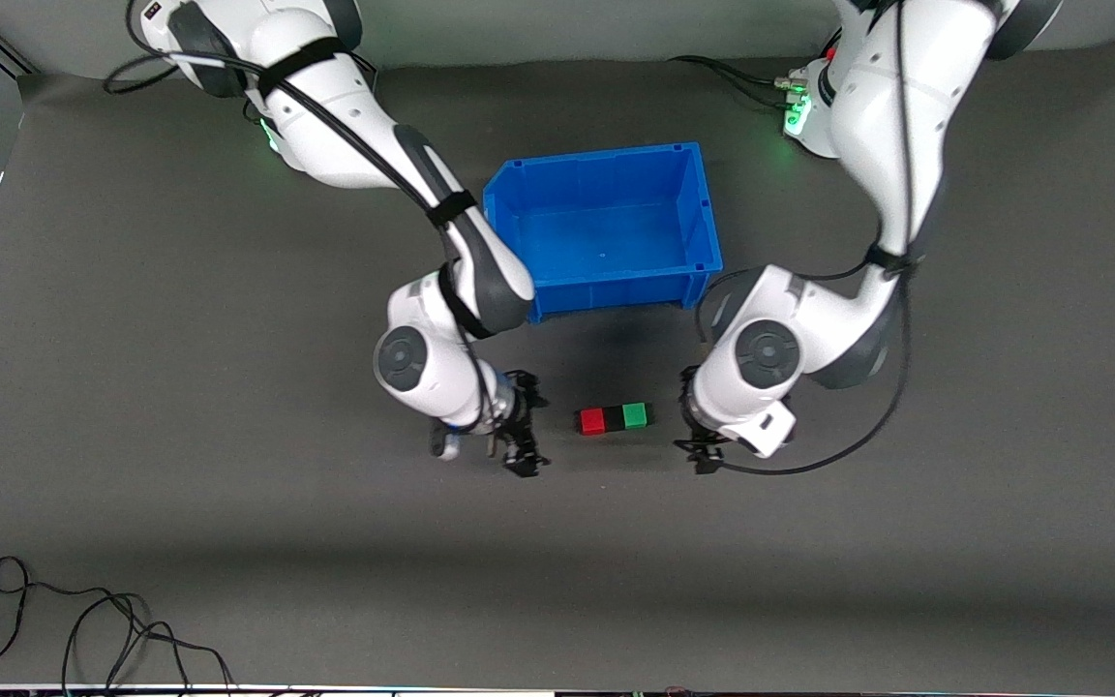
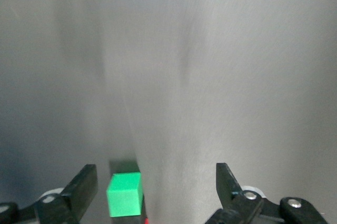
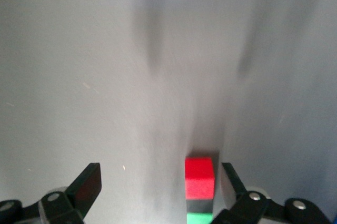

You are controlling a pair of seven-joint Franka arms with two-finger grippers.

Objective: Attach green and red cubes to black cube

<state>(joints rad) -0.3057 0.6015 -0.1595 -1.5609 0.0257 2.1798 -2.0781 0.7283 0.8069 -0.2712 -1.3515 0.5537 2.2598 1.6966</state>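
The red cube (image 1: 592,420), black cube (image 1: 613,418) and green cube (image 1: 635,415) lie joined in one row on the grey mat, black in the middle. My right gripper (image 1: 525,426) is open and empty, low beside the row's red end. Its wrist view shows the red cube (image 3: 199,177), black cube (image 3: 199,205) and green cube (image 3: 199,217) close to one finger (image 3: 234,182). My left gripper (image 1: 695,421) is open and empty, low beside the green end. Its wrist view shows the green cube (image 2: 125,195) near one finger (image 2: 79,187).
An empty blue bin (image 1: 703,218) stands on the mat farther from the front camera than the cube row, between the two arms. Loose black cables (image 1: 83,629) lie near the mat's front edge toward the right arm's end.
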